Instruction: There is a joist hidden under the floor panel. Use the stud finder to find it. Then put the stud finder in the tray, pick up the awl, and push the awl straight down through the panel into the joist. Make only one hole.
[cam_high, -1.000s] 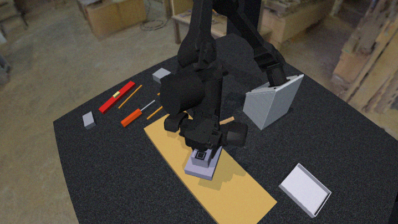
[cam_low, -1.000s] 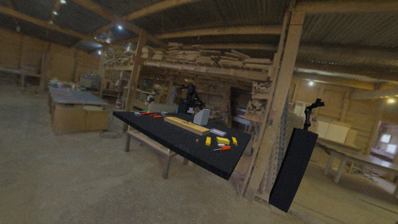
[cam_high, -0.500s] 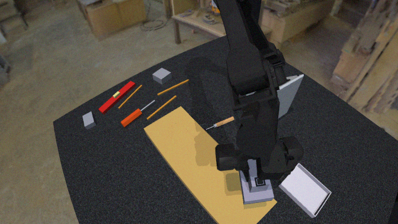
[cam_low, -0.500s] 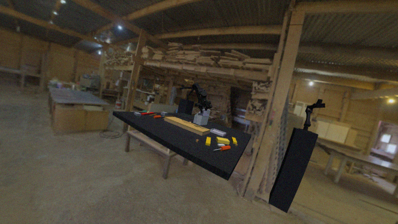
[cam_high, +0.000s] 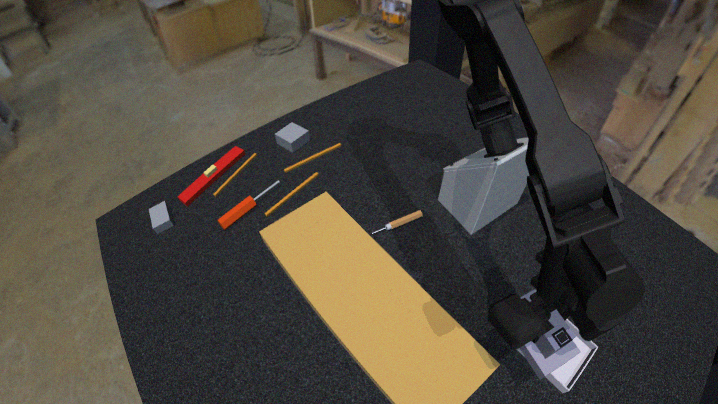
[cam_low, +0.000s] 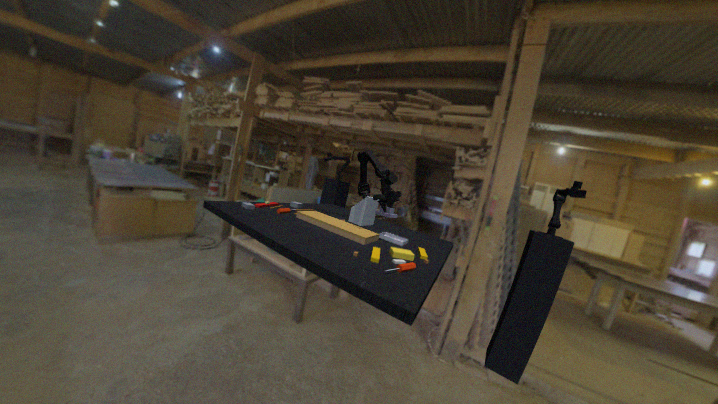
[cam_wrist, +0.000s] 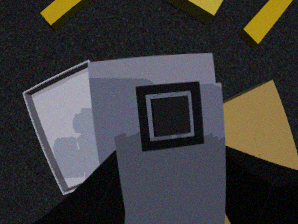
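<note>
My gripper (cam_high: 544, 326) (cam_wrist: 172, 182) is shut on the lavender-grey stud finder (cam_high: 549, 355) (cam_low: 387, 212) (cam_wrist: 170, 172), whose black display with a square outline faces up. The exterior view shows it held in the air above the tray (cam_low: 394, 238). In the top view and the wrist view it covers much of the white tray (cam_high: 577, 365) (cam_wrist: 57, 135). The tan floor panel (cam_high: 351, 281) (cam_low: 336, 228) (cam_wrist: 265, 125) lies beside the tray; no hole shows in its visible part. The awl (cam_high: 405, 219), wooden-handled, lies beside the panel's far half.
The arm rises from a grey angled block (cam_high: 484, 185) (cam_low: 363, 211) beyond the awl. An orange screwdriver (cam_high: 236, 212), a red level (cam_high: 210, 175), pencils and grey blocks lie past the panel's far end. Yellow blocks (cam_low: 401, 253) (cam_wrist: 65, 11) and another screwdriver (cam_low: 406, 267) lie near the tray.
</note>
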